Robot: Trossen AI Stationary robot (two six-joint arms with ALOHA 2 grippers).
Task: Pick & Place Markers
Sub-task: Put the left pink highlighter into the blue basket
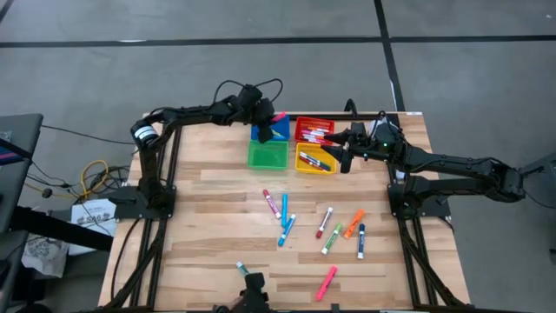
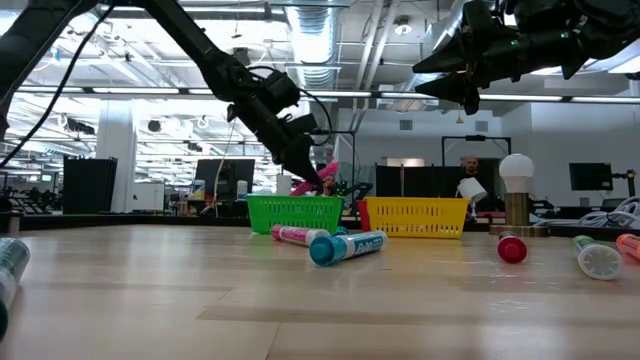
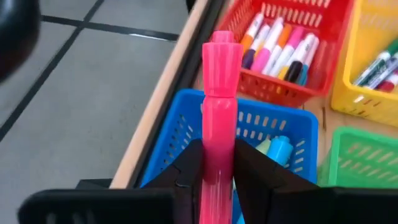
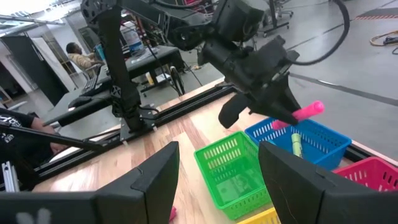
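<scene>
Two tools at work over the far end of the desk (image 1: 217,209). Left tool (image 1: 265,123) clamped on a pink marker (image 3: 219,118), held above the blue bin (image 3: 249,121), tip end sticking out past the fingers (image 3: 186,171). Inside that blue bin, a light green and a light blue marker visible. Right tool (image 1: 343,155) with fingers apart, holding nothing, hovering over the yellow bin (image 1: 306,165), just beside the red bin (image 1: 304,124). Several markers lying in the red bin and a few in the yellow one. Green bin (image 1: 268,155) next to the blue, contents hard to tell. Roughly ten loose markers (image 1: 323,228) scattered on the middle and near part of the desk, well apart from the bins: red, blue, green, orange, pink among them. Person seated in the room behind, seen in the right wrist view.
</scene>
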